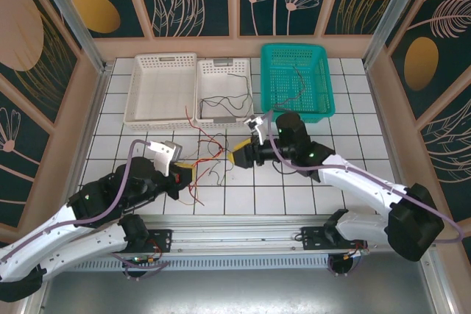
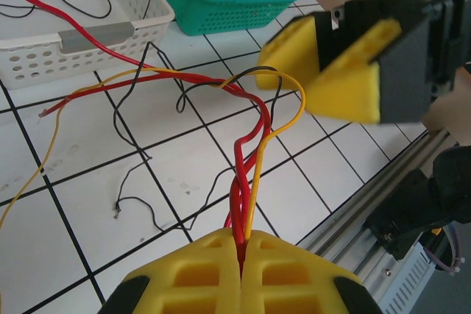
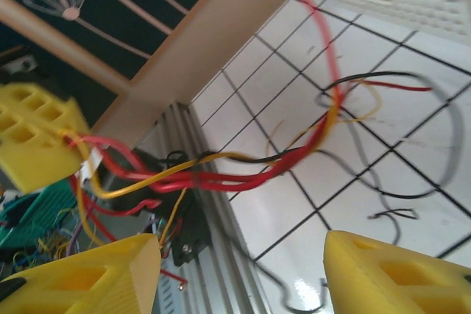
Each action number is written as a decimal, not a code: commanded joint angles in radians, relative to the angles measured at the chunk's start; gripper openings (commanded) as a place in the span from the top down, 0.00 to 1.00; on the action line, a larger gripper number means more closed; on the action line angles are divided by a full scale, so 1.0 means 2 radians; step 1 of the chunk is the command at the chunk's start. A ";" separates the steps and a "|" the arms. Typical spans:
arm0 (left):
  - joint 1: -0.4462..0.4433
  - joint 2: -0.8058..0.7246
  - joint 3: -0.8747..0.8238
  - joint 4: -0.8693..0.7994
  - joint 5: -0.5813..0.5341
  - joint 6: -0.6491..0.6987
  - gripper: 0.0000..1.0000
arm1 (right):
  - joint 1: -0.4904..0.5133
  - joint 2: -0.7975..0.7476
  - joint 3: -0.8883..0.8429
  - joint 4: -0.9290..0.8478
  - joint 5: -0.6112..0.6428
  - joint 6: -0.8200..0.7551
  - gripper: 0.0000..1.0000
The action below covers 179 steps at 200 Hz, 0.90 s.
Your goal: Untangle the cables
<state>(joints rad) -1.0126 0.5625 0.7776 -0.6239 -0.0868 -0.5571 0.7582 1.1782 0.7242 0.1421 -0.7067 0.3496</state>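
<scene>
Top view first: the thin, limp red, black and yellow cables point(image 1: 208, 151) hang in a loose knot above the white tiled table point(image 1: 110, 141), between the 2 grippers. The left gripper point(image 1: 187, 173) sits at the knot's left end. The right gripper point(image 1: 239, 158) is just beside its right end. Behind them stand 3 baskets: a large white plastic basket point(image 1: 158, 90), a smaller white plastic basket point(image 1: 224, 86) with loose black strands inside, and a teal plastic mesh basket point(image 1: 296, 79) with 1 thin strand in it.

Over to the left wrist: the left gripper point(image 2: 241, 248) has its yellow fingers pressed together, pinching red strands and 1 yellow strand of the cables point(image 2: 246, 123). These run out from the pinch and fan over the tiles. The right gripper point(image 2: 324, 64) shows upper right, with a gap between its yellow pads.

Right wrist now: the right gripper point(image 3: 235, 277) has its jaws spread wide, with nothing between them. Ahead, the cables point(image 3: 221, 174) stretch in a twisted bundle to the left gripper point(image 3: 62, 141), crossing the grey metal rail point(image 3: 184, 126).
</scene>
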 commanded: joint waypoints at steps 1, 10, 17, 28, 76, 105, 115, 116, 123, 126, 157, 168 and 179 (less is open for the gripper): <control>0.002 0.001 -0.002 0.017 -0.002 0.006 1.00 | 0.018 -0.008 -0.020 0.056 -0.004 -0.007 0.39; 0.002 0.000 -0.002 0.018 -0.003 0.006 1.00 | 0.024 -0.005 -0.020 0.062 0.000 -0.008 0.39; 0.002 0.000 -0.002 0.017 -0.003 0.006 1.00 | 0.030 0.001 -0.017 0.060 0.009 -0.011 0.39; 0.002 0.000 -0.003 0.018 -0.003 0.005 1.00 | 0.036 0.011 -0.010 0.054 0.018 -0.015 0.42; 0.002 0.002 -0.003 0.018 -0.003 0.005 1.00 | 0.036 -0.010 0.001 0.018 0.085 -0.022 0.96; 0.002 0.004 -0.003 0.017 -0.003 0.005 1.00 | 0.013 -0.056 0.001 -0.019 0.131 -0.018 1.00; 0.002 0.003 -0.003 0.018 -0.003 0.005 1.00 | -0.003 -0.077 0.003 -0.034 0.144 -0.013 1.00; 0.002 0.003 -0.002 0.018 -0.003 0.005 1.00 | -0.005 -0.079 0.003 -0.036 0.146 -0.012 1.00; 0.002 0.004 -0.002 0.018 -0.003 0.005 1.00 | -0.020 -0.094 0.004 -0.047 0.155 -0.005 1.00; 0.002 0.004 -0.002 0.018 -0.003 0.005 1.00 | -0.027 -0.101 0.005 -0.051 0.159 -0.002 1.00; 0.002 0.007 -0.002 0.017 -0.001 0.006 1.00 | -0.121 -0.158 0.030 -0.118 0.189 0.023 1.00; 0.002 0.009 -0.002 0.017 -0.001 0.007 1.00 | -0.154 -0.167 0.047 -0.143 0.196 0.027 1.00; 0.002 0.011 -0.002 0.017 0.000 0.007 1.00 | -0.186 -0.175 0.064 -0.162 0.197 0.034 1.00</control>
<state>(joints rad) -1.0126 0.5785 0.7776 -0.6113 -0.0864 -0.5571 0.4961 0.8719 0.7650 -0.0597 -0.3813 0.3740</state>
